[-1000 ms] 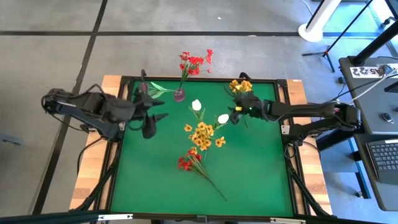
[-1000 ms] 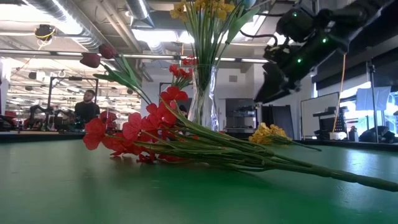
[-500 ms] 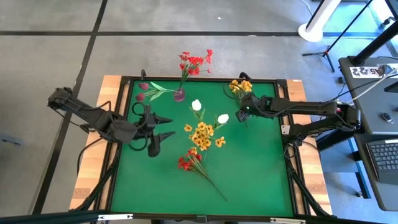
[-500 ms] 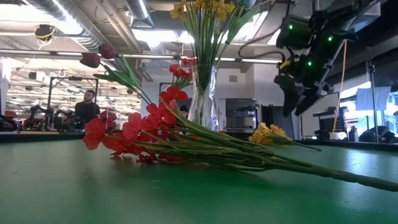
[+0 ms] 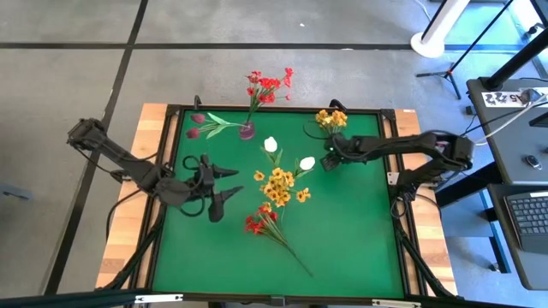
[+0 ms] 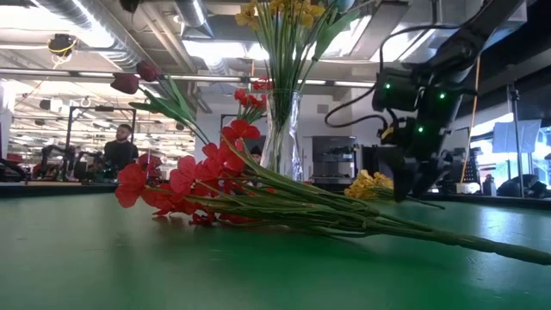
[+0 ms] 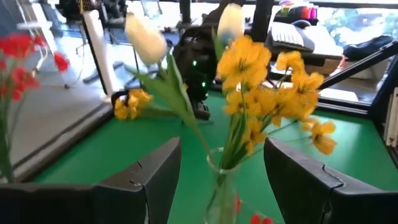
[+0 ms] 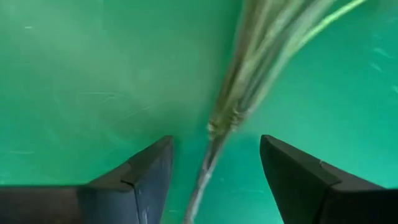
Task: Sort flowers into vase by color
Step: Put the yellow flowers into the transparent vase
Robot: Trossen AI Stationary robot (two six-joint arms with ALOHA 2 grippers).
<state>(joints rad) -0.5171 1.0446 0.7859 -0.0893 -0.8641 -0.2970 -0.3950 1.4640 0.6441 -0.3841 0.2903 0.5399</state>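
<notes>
Green felt fills the gap beneath the right end effector (image 8: pixel 216 140), whose fingers stand apart on either side of the thin stem of a loose yellow spray (image 5: pixel 331 118) and are not clamped on it. That spray lies flat on the desk (image 5: pixel 360 248), to the right of the clear vase (image 7: pixel 219 186) and beyond it, blossoms pointing away. The left end effector (image 5: pixel 237 180) hangs left of the clear vase, aimed at it, fingers also apart and empty.

Risks, as I judge them:
- The stem is narrow and slick-looking, so a close that lands off-centre could let it roll out or pinch only a side shoot.
- The blossom end is the heavy one, so a low grip may let the spray swing into the clear vase once lifted.
- The left end effector is close enough to tip the clear vase.

Count:
- Two white buds (image 5: pixel 271 145), in the clear vase with one yellow bunch.
- One loose yellow spray.
- One red spray (image 5: pixel 257 224) lying in front of the clear vase.
- One red bunch upright in a small purplish vase (image 5: pixel 247 130) behind it.
- Two dark red buds (image 5: pixel 195 120) beside that one.
</notes>
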